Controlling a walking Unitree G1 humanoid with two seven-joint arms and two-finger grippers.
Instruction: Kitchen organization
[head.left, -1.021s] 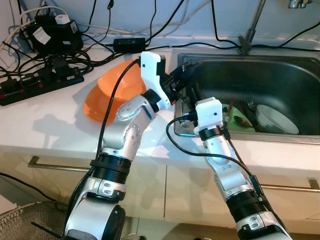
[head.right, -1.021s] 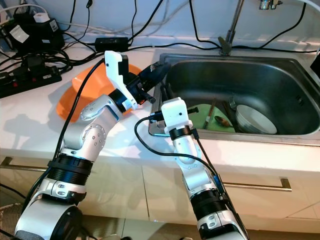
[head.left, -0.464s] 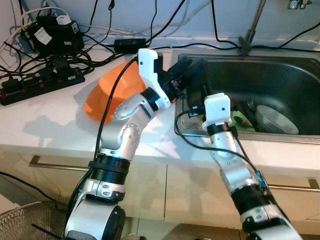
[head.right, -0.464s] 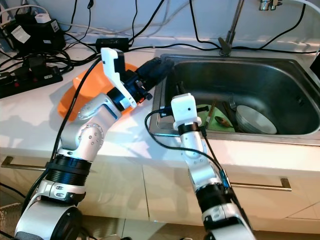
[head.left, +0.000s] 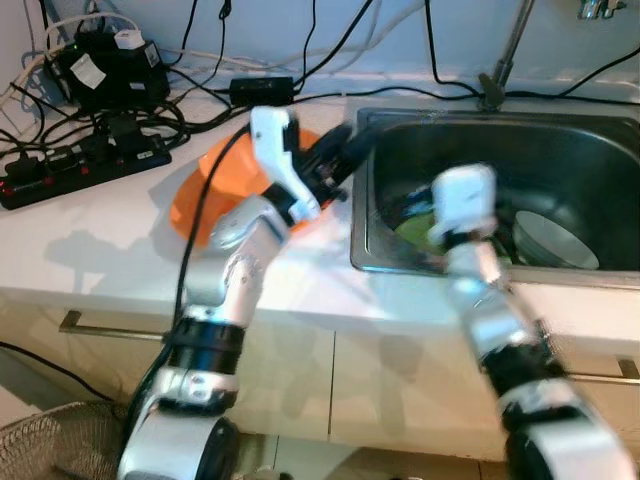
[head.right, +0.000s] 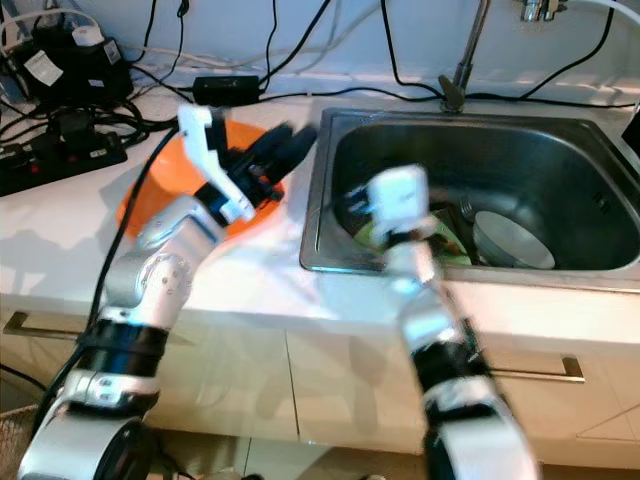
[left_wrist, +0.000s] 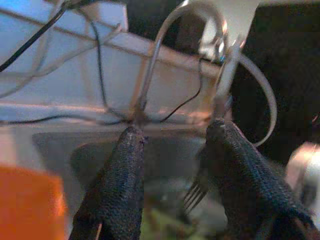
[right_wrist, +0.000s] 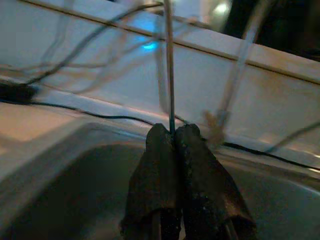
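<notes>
Right end effector (right_wrist: 172, 137): clenched on a thin utensil (right_wrist: 169, 65), raised over the sink (head.left: 560, 140). Left end effector (left_wrist: 172, 145): released, at the sink's edge, beside orange bowl (head.left: 190, 195) on the surface (head.left: 90, 240). Step judged: clearing utensils from sink. Next: carry it clear of the rim.

Place: home kitchen.
Sink: stainless steel basin (head.left: 600, 140) set into a white countertop (head.left: 90, 250), with a tap stem (head.left: 500, 50) rising behind it.
Dishes: white bowl (head.left: 555, 240), green plate (head.left: 415, 225) and a fork (left_wrist: 196, 190) lying in the basin; orange bowl (head.left: 200, 190) tilted on the counter.
Cabinets: pale cupboard fronts below, with long metal bar handles (head.left: 100, 325).
Clutter: black power strip (head.left: 80, 160), adapters and many cables (head.left: 300, 40) along the back wall.
</notes>
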